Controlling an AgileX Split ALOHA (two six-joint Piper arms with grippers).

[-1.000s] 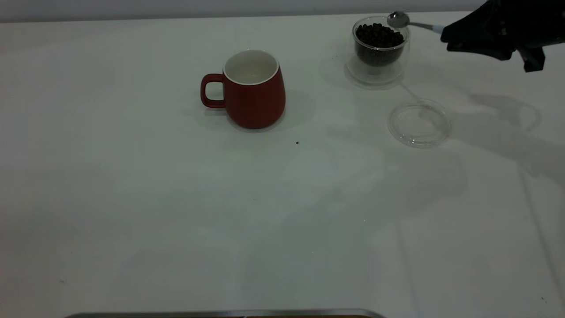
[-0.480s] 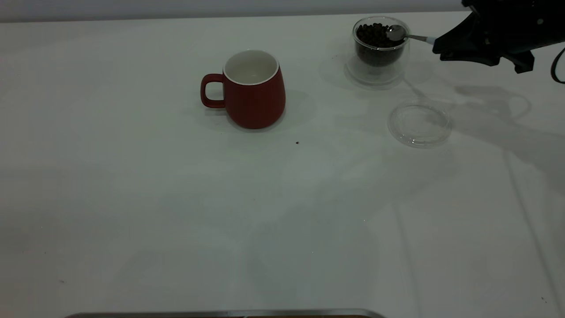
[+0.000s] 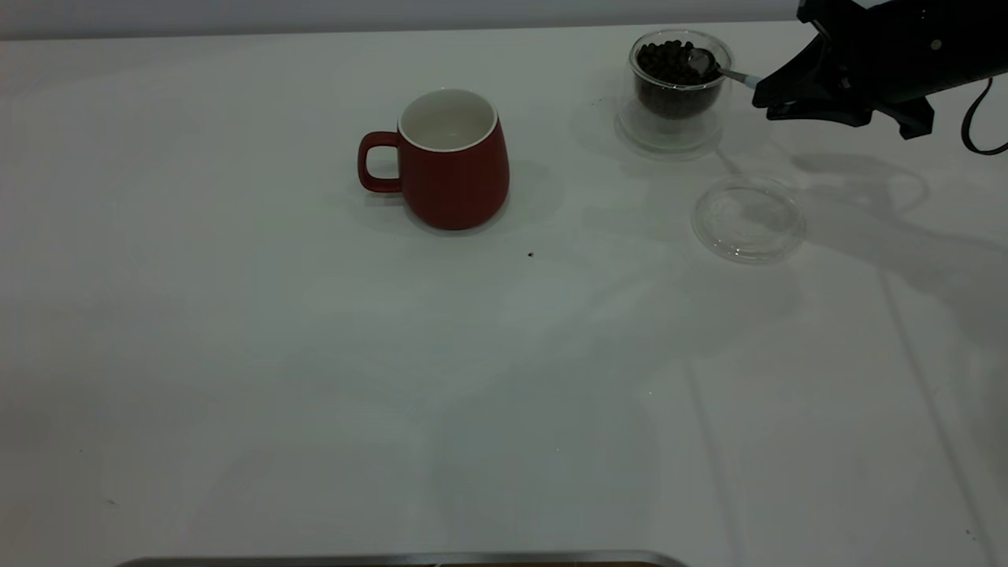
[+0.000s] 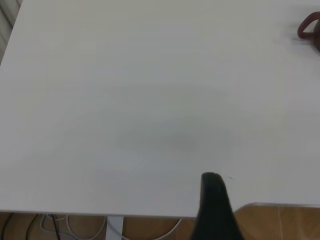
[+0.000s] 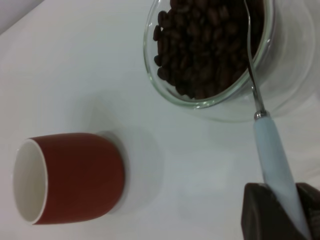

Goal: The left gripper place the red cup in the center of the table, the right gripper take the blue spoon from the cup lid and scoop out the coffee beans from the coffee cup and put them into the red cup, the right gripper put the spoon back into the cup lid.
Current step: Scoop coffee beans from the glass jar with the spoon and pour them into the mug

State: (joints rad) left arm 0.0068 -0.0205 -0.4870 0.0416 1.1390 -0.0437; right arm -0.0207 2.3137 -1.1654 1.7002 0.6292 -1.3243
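right claw pinching blue spoon; bowl in coffee cup | left claw: grip unclear | red cup empty

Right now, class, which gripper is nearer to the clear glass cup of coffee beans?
The right gripper: it holds the blue-handled spoon in the glass cup. The left gripper is out of the exterior view, over bare table.

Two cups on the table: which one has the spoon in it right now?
The clear glass coffee cup full of beans, at the far right. The right gripper holds the spoon with its bowl among the beans. The red cup, mid-table, is empty.
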